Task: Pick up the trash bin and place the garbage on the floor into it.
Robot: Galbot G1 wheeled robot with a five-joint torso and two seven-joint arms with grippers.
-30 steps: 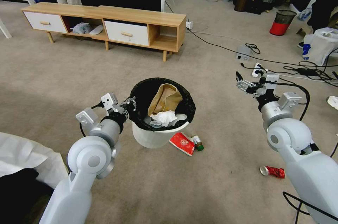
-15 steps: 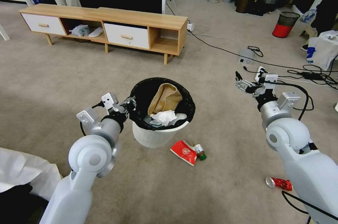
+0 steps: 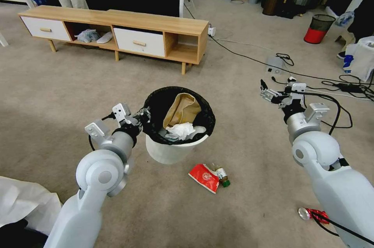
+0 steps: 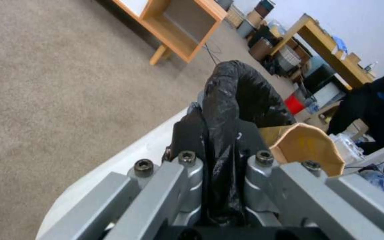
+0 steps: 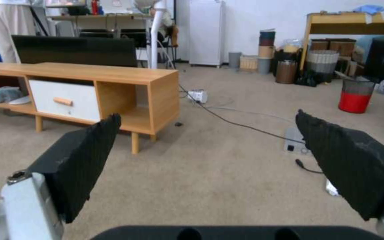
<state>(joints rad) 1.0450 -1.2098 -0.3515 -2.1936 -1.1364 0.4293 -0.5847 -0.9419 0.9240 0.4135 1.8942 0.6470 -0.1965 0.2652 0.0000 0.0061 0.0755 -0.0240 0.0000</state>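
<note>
The trash bin [image 3: 171,153], white with a black bag over its rim, hangs in front of me, and my left gripper [image 3: 145,117] is shut on the near left rim. The left wrist view shows the left gripper [image 4: 221,140] pinching the black bag edge, with the bin's white wall [image 4: 112,170] below. A brown paper bag [image 3: 182,108] and a white tissue [image 3: 180,130] lie inside. On the carpet lie a red packet [image 3: 204,172], a small brown bottle [image 3: 222,175] and a crushed red can [image 3: 311,213]. My right gripper [image 3: 267,92] is raised to the right, open and holding nothing, pads [image 5: 81,156] wide apart.
A low wooden TV stand [image 3: 117,22] stands ahead. Black cables [image 3: 343,84] and a white power box [image 3: 274,65] cross the carpet at the right. A red-based mesh bin [image 3: 317,30] is far right. White cloth [image 3: 23,201] lies at the lower left.
The whole picture has shifted: the packet, bottle and can now sit lower in view. Both arms and the held bin keep their places in the picture.
</note>
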